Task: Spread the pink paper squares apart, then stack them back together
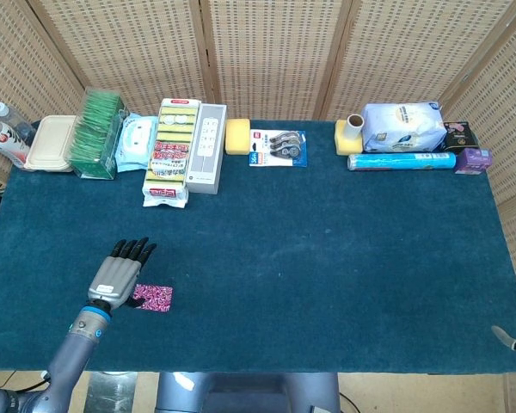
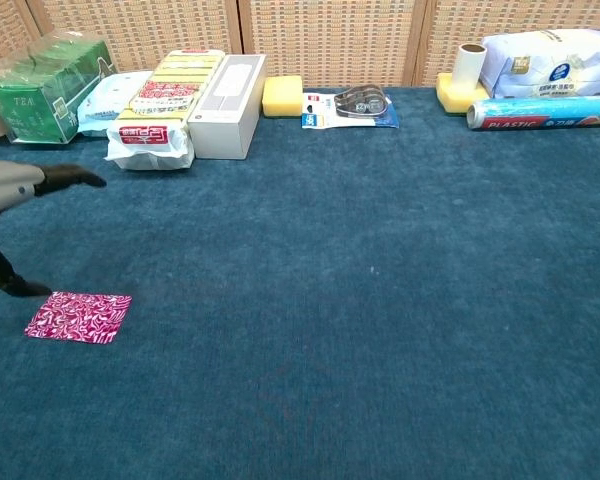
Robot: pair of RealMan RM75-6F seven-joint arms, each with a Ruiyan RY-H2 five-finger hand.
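Observation:
A stack of pink patterned paper squares point(image 1: 154, 298) point(image 2: 78, 316) lies flat on the blue cloth near the table's front left. My left hand point(image 1: 117, 274) point(image 2: 20, 215) hovers above and just left of it, fingers stretched out and apart, holding nothing and clear of the paper. Only a sliver of my right hand point(image 1: 509, 338) shows at the front right edge in the head view; how its fingers stand cannot be read.
Along the back edge stand a green tea box point(image 1: 98, 134), wet wipes point(image 1: 137, 142), sponge pack point(image 1: 171, 151), white power strip box point(image 1: 206, 146), yellow sponge point(image 1: 238, 136), tape pack point(image 1: 279, 147), plastic wrap roll point(image 1: 402, 160) and a tissue bag point(image 1: 402, 126).

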